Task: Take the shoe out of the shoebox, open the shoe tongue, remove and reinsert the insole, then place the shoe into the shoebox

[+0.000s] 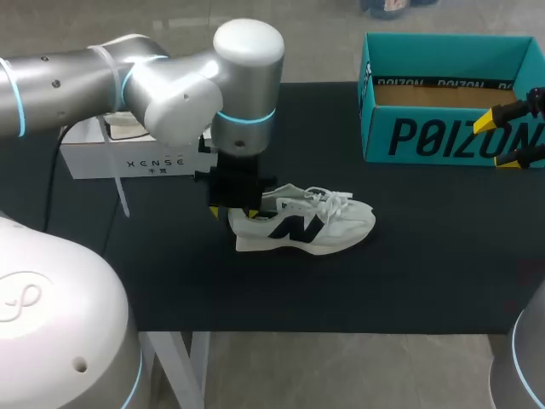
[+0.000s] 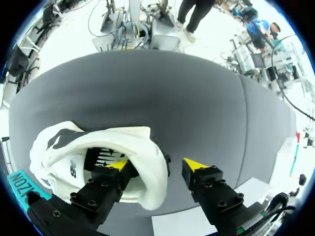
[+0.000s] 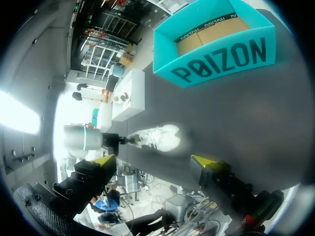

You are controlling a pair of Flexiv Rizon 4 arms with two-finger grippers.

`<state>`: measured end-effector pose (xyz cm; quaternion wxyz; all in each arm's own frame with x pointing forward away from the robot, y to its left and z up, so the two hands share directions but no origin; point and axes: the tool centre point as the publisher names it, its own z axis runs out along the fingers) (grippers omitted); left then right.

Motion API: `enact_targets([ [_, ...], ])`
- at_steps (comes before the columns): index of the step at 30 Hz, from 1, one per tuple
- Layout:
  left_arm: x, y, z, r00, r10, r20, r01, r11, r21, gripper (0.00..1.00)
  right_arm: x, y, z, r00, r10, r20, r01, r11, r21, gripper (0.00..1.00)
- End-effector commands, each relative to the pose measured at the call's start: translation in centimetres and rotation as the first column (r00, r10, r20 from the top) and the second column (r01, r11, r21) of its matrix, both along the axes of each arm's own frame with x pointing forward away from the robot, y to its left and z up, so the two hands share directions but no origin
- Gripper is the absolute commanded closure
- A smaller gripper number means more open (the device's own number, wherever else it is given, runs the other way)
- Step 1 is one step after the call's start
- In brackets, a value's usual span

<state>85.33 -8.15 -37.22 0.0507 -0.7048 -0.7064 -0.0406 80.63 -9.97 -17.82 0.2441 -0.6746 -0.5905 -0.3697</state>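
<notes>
A white sneaker (image 1: 306, 223) with a black logo lies upright on the black tabletop, toe pointing toward my right side. My left gripper (image 1: 234, 213) lets go of its heel. In the left wrist view one yellow-tipped finger (image 2: 115, 167) sits inside the shoe (image 2: 64, 147) opening, while the other finger (image 2: 197, 167) stands outside the heel with a small gap, so the gripper (image 2: 156, 166) is open. The teal shoebox (image 1: 443, 136) stands open at the back right. My right gripper (image 1: 504, 138) hovers open in front of it, with nothing between its fingers (image 3: 153, 161); the shoe (image 3: 160, 138) and shoebox (image 3: 221, 59) lie ahead of it.
A white flat box (image 1: 128, 158) lies at the back left, partly under my left arm. Bare black tabletop (image 1: 426, 256) stretches in front of the shoe and between shoe and shoebox.
</notes>
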Motion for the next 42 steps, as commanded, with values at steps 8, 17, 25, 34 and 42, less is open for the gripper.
enact_targets([
  [8,2.8,1.1,4.7,0.871,0.475,-0.128,-0.488,0.868,-0.093,0.00,0.0,0.1,0.0,1.000,-0.001,-0.002,0.001,1.000,-0.003,0.00],
  [17,4.7,2.3,5.4,0.742,0.547,-0.387,-0.643,0.743,-0.184,0.00,0.0,0.1,0.0,1.000,-0.001,-0.002,0.001,1.000,-0.003,0.00],
  [25,4.7,2.3,5.4,0.742,0.547,-0.387,-0.643,0.743,-0.184,0.00,0.0,0.1,0.0,1.000,-0.001,-0.002,0.001,1.000,-0.003,0.00],
  [34,4.5,2.6,6.4,0.707,0.595,-0.382,-0.700,0.666,-0.259,0.00,0.0,0.1,0.0,1.000,-0.001,-0.002,0.001,1.000,-0.003,0.00],
  [42,4.5,6.1,9.5,0.470,0.776,-0.420,-0.838,0.244,-0.488,0.00,0.0,0.1,0.0,1.000,-0.001,-0.002,0.001,1.000,-0.003,0.00],
])
